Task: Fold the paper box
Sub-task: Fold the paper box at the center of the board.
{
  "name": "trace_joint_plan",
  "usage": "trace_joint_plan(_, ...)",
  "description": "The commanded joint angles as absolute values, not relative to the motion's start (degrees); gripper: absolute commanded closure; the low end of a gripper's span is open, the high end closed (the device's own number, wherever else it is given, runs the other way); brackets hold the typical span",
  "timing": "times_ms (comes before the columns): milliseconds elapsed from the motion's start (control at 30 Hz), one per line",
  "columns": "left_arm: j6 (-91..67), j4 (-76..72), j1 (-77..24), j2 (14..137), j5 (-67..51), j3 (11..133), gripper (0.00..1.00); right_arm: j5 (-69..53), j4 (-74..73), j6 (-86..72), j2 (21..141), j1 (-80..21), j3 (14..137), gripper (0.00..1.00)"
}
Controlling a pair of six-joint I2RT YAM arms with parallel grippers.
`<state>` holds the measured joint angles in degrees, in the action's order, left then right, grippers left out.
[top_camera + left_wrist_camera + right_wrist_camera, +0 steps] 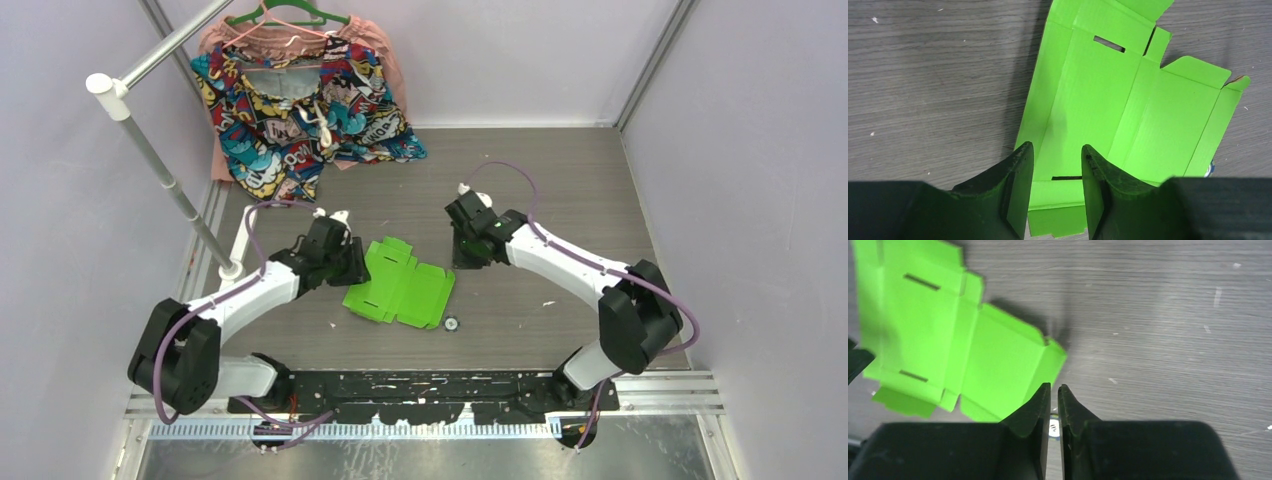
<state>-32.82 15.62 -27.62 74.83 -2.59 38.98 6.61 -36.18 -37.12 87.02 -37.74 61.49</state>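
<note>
I see the paper box lying flat and unfolded on the table between both arms. My left gripper is spread over one end of it, grasping nothing. The right gripper, beside a corner flap, is almost closed and empty.

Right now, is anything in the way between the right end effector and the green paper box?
Nothing visible does. The right end effector hangs just off the edge of the paper box; a small disc lies near the box's corner, not between them.
</note>
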Motion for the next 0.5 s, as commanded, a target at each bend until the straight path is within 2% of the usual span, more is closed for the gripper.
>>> trace_joint_plan(0,-32.25,17.09,-27.24,71.83,-0.66,41.20,0.58,7.86,-38.62,-34.34,85.73,-43.21,65.90,0.85)
trace_joint_plan(133,-30.86,19.43,-27.20,71.74,1.71,43.04,0.57,5.59,-36.79,-35.96,88.29,-46.95,65.83,0.93)
trace_joint_plan(233,-30.10,19.81,-25.82,72.28,1.45,43.56,0.77,4.04,-34.27,-36.92,90.23,-48.90,65.27,0.95)
trace_joint_plan(267,-29.87,19.57,-25.23,72.55,0.85,43.59,0.79,3.68,-33.63,-37.18,90.86,-49.33,65.16,0.96)
trace_joint_plan(367,-28.80,17.61,-24.13,72.88,-2.44,43.48,0.75,2.44,-31.92,-37.27,92.92,-49.90,65.11,0.99)
trace_joint_plan(467,-27.42,16.12,-23.81,73.56,-3.44,43.57,0.59,1.96,-31.03,-36.85,94.91,-49.98,65.48,0.99)
